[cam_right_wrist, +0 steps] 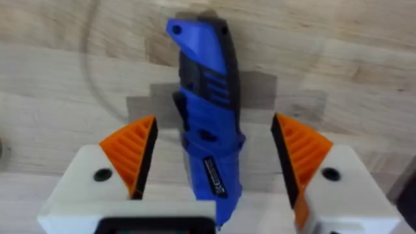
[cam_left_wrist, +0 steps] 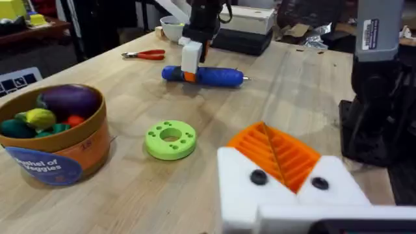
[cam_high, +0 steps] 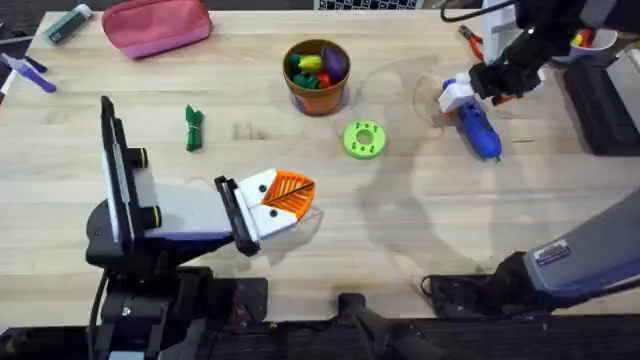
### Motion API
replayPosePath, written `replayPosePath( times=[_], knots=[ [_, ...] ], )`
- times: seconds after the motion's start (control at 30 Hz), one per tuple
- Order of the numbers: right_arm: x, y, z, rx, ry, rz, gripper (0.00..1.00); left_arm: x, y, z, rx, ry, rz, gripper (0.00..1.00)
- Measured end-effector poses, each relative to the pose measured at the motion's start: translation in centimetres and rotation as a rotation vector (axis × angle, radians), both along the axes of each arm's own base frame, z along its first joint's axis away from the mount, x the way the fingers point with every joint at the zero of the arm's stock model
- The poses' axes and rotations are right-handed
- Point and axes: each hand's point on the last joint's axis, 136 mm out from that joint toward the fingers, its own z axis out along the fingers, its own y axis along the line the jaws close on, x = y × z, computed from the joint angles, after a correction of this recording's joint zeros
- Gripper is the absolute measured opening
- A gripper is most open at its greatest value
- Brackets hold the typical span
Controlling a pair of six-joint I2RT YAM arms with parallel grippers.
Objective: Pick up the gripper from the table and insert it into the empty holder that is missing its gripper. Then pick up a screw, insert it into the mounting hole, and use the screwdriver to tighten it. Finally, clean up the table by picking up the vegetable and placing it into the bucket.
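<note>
The right gripper (cam_right_wrist: 211,162), jaws apart astride the blue screwdriver (cam_right_wrist: 207,123) at the overhead's upper right, seems poised to grasp it, while the left gripper (cam_high: 285,200), lower centre, sits closed on its own orange pads.

Both arms are showing black links and grey shells, the right arm (cam_high: 575,262) wearing a small printed label. Each set of jaws is carrying white angular finger blocks with black screws and orange ribbed pads, as on the left gripper (cam_high: 283,203) and right gripper (cam_right_wrist: 214,169).
</note>
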Motion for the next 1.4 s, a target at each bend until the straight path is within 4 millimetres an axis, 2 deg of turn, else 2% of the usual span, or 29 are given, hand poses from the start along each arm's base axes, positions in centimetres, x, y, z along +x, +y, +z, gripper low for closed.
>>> replayPosePath(
  times=[0.3,0.43,0.5,0.6,0.73,1.17,1.3,1.4],
  knots=[
    [0.4,0.2,-2.3,0.016,0.032,0.005,0.967,0.0,0.0,0.0,0.000,0.000,0.000,0.007],
    [0.5,0.3,-2.3,0.023,0.030,0.007,0.858,0.0,0.0,0.0,0.000,0.000,0.000,0.007],
    [0.5,0.3,-2.3,0.023,0.029,0.006,0.741,0.0,0.0,0.0,0.000,0.000,0.000,0.007],
    [0.6,0.3,-2.3,0.021,0.025,0.012,0.500,0.0,0.0,0.0,0.000,0.000,0.000,0.007],
    [1.0,0.2,-2.3,0.020,0.011,0.011,0.043,0.0,0.0,0.0,0.000,0.000,0.000,0.007],
    [0.5,0.3,-2.1,0.027,0.034,0.009,0.025,0.0,0.0,0.0,0.000,0.000,0.000,0.007],
    [0.5,0.6,-0.9,0.028,0.050,0.016,0.025,0.0,0.0,0.0,0.000,0.000,0.000,0.007],
    [1.7,1.3,0.9,0.026,0.016,0.025,0.025,0.0,0.0,0.0,0.000,0.000,0.000,0.007]
  ],
)
